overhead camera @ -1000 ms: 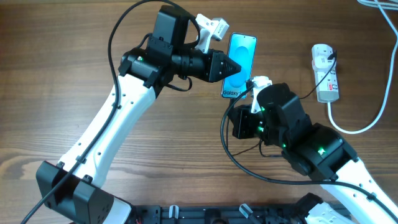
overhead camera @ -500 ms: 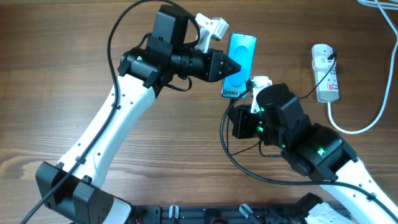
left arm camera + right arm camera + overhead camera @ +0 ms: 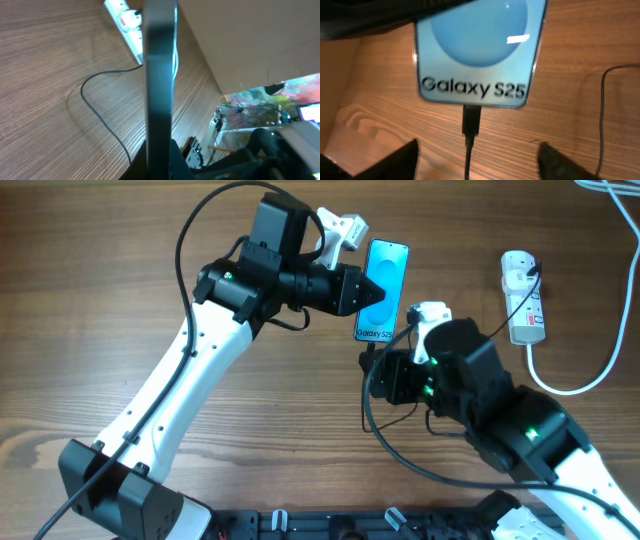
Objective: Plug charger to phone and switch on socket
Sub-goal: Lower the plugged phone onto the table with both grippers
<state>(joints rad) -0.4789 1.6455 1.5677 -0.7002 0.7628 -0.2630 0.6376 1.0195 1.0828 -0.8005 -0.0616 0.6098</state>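
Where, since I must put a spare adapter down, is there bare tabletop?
The wooden table is bare left of the white-and-black left arm, and in a smaller patch between the two arms. Crowded: around the teal-screened phone, thin black charger cable, and white power strip with its thick white cord.

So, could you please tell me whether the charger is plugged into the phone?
Plugged in, it seems: the charger runs straight into the bottom edge of the phone.

Teal phone (image 3: 391, 260) with white strip; black charger (image 3: 471, 122); white socket (image 3: 522, 300); brown wood-grain table (image 3: 100, 280).
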